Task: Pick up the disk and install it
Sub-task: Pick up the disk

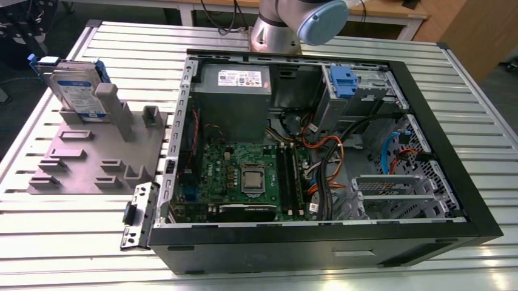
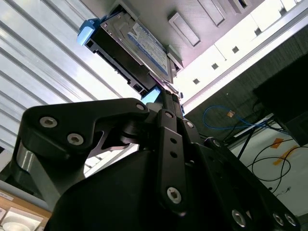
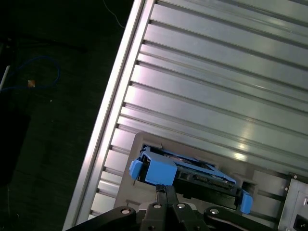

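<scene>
A slotted alu. table (image 1: 81,254) is seen in the exterior view. An open black PC case (image 1: 324,245) is laid on its side on it, across the middle & the exterior view's right. The arm (image 1: 283,24) is mounted behind the case at the table's far edge, w/ its upper part cut off by the frame.

Inside the case, a grey power box (image 1: 233,91) is fitted at the far end. A green board (image 1: 242,176) is laid nearer the camera. A blue latch (image 1: 344,82) on a grey metal cage (image 1: 376,85) is set towards the exterior view's right. Orange & black cables (image 1: 324,148) are run btw. board & cage.

A grey plate (image 1: 89,157) w/ upright posts (image 1: 121,115) is laid on the table just beside the case, on the exterior view's left. The disk (image 1: 77,91) is stood on edge at the far end of that plate. It is propped against the posts, w/ its label turned to the camera & blue rails at its ends. It is not yet picked up.

In both wrist views the disk (image 2: 139,45) (image 3: 190,173) is seen ahead of the gripper (image 2: 167,98) (image 3: 164,188). The gripper's fingers are pressed together w/ nothing held btw. them. The tips are pointed towards the disk's near end, apart from it.
</scene>
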You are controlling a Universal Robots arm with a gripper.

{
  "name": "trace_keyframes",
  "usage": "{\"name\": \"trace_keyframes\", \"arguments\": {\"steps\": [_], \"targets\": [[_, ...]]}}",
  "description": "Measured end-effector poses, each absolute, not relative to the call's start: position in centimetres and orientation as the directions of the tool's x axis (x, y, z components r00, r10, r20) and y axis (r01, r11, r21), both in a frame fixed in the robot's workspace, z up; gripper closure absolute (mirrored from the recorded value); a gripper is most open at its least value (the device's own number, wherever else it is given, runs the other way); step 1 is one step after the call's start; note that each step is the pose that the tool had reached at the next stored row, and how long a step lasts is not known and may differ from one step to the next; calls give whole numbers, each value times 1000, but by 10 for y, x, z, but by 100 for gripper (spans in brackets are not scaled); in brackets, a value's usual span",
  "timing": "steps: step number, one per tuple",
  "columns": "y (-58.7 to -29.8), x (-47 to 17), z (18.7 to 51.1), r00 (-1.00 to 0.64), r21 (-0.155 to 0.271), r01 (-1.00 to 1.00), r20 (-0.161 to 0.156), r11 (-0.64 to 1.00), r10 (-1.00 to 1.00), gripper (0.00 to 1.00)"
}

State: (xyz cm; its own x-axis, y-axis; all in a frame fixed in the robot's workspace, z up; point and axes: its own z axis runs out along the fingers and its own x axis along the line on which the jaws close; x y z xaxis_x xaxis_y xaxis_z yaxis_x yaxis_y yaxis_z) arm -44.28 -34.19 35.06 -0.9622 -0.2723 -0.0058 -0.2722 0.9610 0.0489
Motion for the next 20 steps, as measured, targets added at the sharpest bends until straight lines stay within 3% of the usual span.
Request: {"name": "trace_keyframes", "arguments": {"steps": [20], "targets": [[-342,-443,351,-949,49,-314,-6,948,-314,89]]}}
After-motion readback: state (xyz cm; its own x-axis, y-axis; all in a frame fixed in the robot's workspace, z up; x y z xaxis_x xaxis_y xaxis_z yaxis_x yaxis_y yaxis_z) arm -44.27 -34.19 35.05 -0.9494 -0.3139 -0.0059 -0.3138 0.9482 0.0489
